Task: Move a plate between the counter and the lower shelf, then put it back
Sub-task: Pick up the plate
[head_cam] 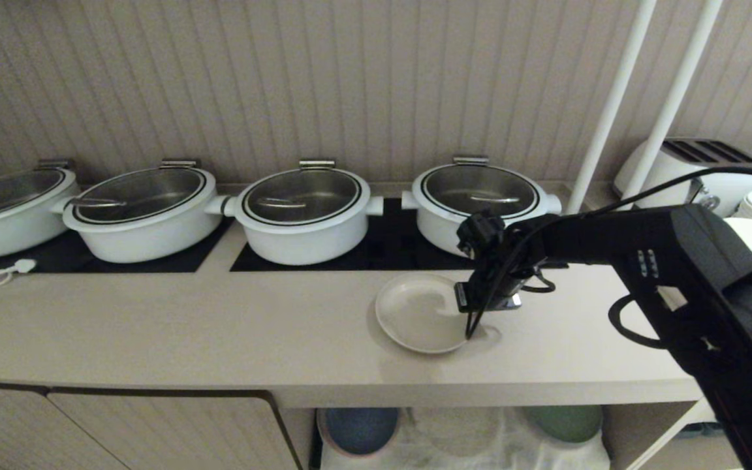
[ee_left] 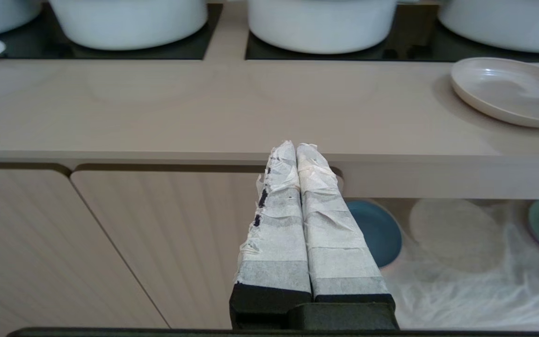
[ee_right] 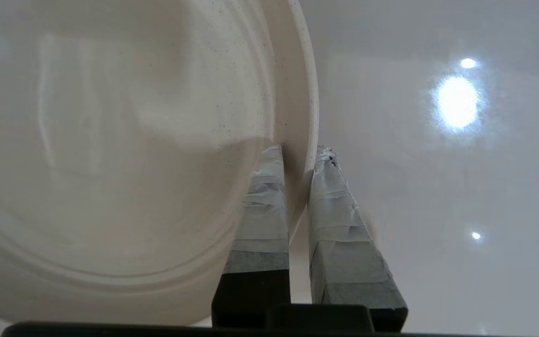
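Note:
The cream plate lies on the beige counter, in front of the right hob panel. My right gripper reaches down onto the plate's right rim. In the right wrist view the plate fills one side, and the right gripper is shut on its rim, one taped finger inside and one outside. The lower shelf opens below the counter, with a white cloth base. My left gripper is shut and holds nothing, hanging in front of the cabinet doors. From there the plate shows on the counter.
Several white lidded pots stand on the black hob panels behind the plate. On the lower shelf lie a blue plate, a pale round plate and a green plate. A white toaster and two white poles stand at the right.

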